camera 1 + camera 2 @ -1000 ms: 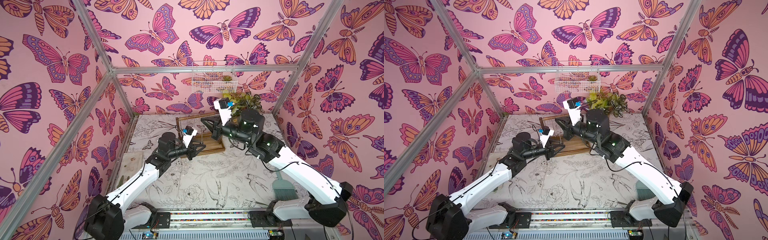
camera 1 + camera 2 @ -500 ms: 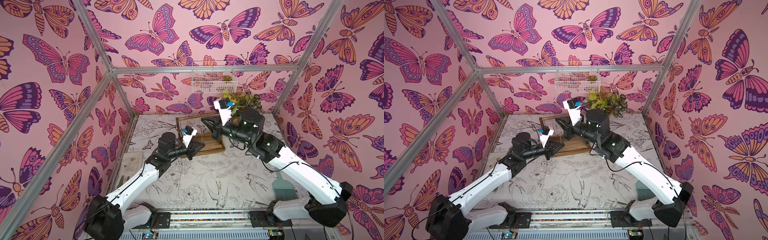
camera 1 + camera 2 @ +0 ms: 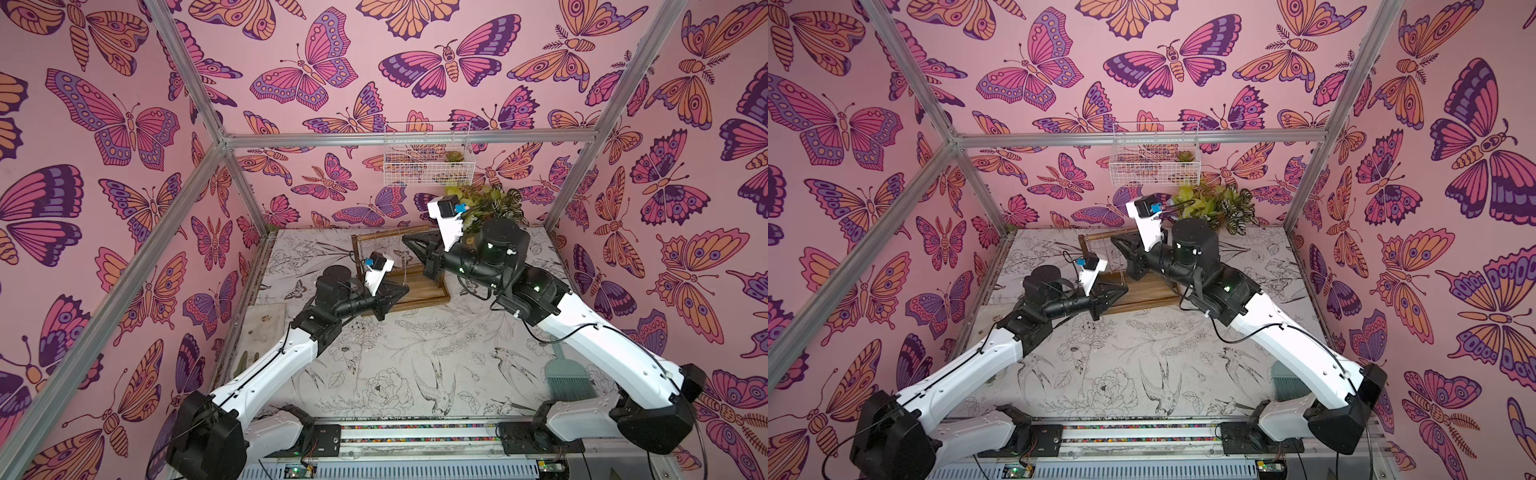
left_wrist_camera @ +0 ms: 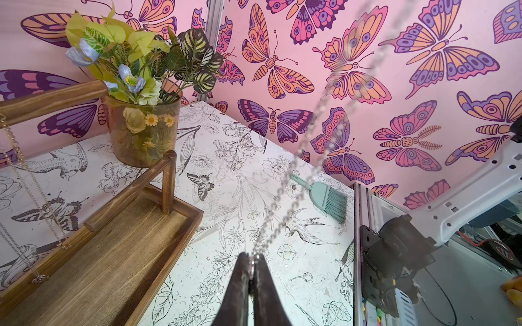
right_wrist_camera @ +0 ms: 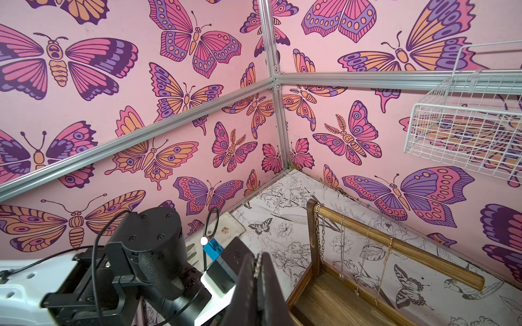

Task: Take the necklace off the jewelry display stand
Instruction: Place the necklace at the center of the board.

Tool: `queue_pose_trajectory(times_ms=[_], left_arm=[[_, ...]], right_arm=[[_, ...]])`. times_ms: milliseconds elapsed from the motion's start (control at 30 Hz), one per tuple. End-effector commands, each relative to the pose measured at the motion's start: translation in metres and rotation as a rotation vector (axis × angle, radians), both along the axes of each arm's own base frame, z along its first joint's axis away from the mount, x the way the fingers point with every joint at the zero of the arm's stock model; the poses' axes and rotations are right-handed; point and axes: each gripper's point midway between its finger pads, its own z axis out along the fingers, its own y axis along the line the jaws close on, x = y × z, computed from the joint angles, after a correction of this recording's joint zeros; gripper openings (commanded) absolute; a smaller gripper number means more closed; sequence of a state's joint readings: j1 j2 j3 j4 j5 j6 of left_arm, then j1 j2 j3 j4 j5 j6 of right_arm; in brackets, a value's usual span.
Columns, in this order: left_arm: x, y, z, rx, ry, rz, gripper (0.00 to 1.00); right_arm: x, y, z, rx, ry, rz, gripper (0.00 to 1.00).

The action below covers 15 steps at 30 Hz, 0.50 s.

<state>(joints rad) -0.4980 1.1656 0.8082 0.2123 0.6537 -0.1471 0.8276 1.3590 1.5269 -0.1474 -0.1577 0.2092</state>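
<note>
- Left gripper (image 4: 252,258) is pinching the silver necklace (image 4: 285,210) between tightly closed jaws. It is hanging low, just in front of the jewelry display stand (image 3: 419,300).
- Right gripper (image 5: 257,258) is clamping the necklace too, with its jaws closed on a few links. It is sitting higher up, near the stand's top bar (image 5: 395,242).
- The necklace is running from the left gripper up toward the right arm. In the left wrist view it is hanging apart from the bar.
- The stand is sitting toward the back of the table (image 3: 395,374), near the flower vase (image 4: 144,132).
- Other chains (image 5: 319,234) are hanging from the bar.
</note>
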Motion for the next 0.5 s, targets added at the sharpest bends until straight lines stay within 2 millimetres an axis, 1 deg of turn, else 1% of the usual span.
queue_pose_trajectory(times_ms=[0,167,467], left_arm=[[-0.007,0.003,-0.002,-0.003,0.004,0.011,0.08],[-0.011,0.007,-0.006,0.006,0.015,0.026,0.06],[-0.022,0.012,-0.015,0.021,0.055,0.039,0.06]], right_arm=[[-0.007,-0.002,0.009,0.017,-0.004,0.009,0.0],[-0.007,0.0,0.003,0.014,0.012,0.017,0.0],[-0.011,0.007,-0.009,0.009,0.045,0.049,0.0]])
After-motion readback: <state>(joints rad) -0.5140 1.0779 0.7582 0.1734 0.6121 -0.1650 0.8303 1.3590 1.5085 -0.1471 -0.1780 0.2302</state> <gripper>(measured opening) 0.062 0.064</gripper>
